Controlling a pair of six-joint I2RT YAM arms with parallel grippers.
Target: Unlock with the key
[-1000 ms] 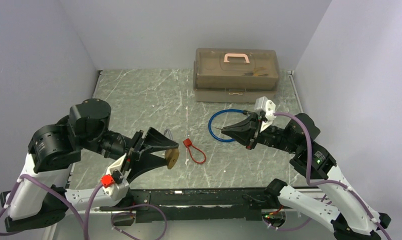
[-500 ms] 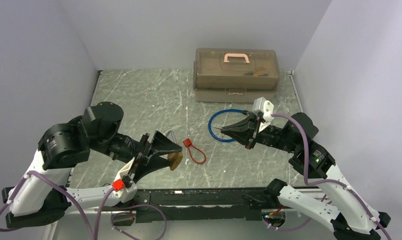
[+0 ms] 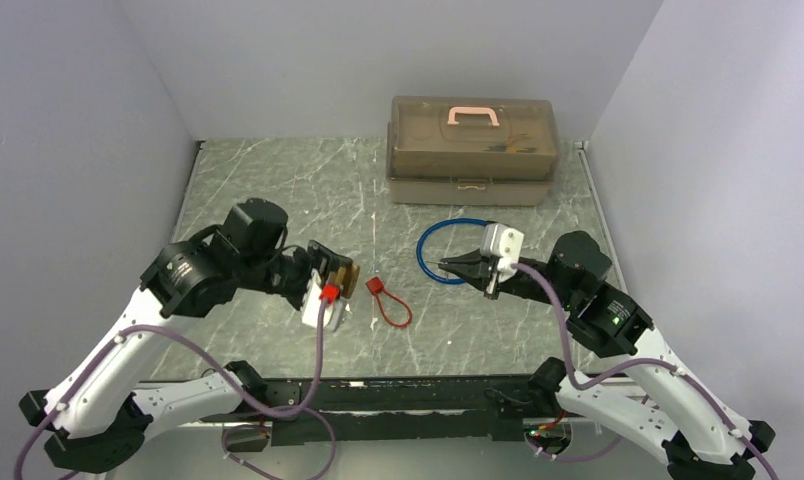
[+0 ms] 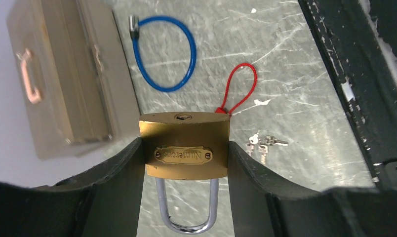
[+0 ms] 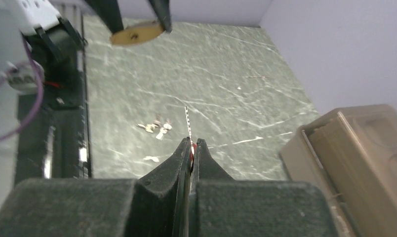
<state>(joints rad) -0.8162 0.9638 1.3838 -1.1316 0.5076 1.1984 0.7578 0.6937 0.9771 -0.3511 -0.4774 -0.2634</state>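
My left gripper [image 4: 184, 150] is shut on the sides of a brass padlock [image 4: 184, 145], lifted off the table. The keyhole end [image 4: 182, 117] faces away from the wrist and the steel shackle [image 4: 186, 212], closed, points back at it. From above, the padlock [image 3: 348, 277] sits in the left gripper [image 3: 340, 281] left of centre. My right gripper [image 5: 191, 144] is shut on a key [image 5: 187, 121], whose thin blade pokes out past the fingertips. That blade [image 3: 433, 263] aims left at the padlock [image 5: 137, 33], with a gap between them.
A brown toolbox [image 3: 472, 148] with a pink handle stands at the back. A blue cable loop [image 3: 421, 250] lies under the right gripper. The red cable lock [image 3: 375, 286] rests between the grippers. A small bunch of keys [image 4: 262, 144] lies on the marble table [image 3: 278, 190].
The left arm has swung down and towards the table's middle, turning the padlock so its keyhole end faces the right gripper. The right gripper with the key has dropped slightly.
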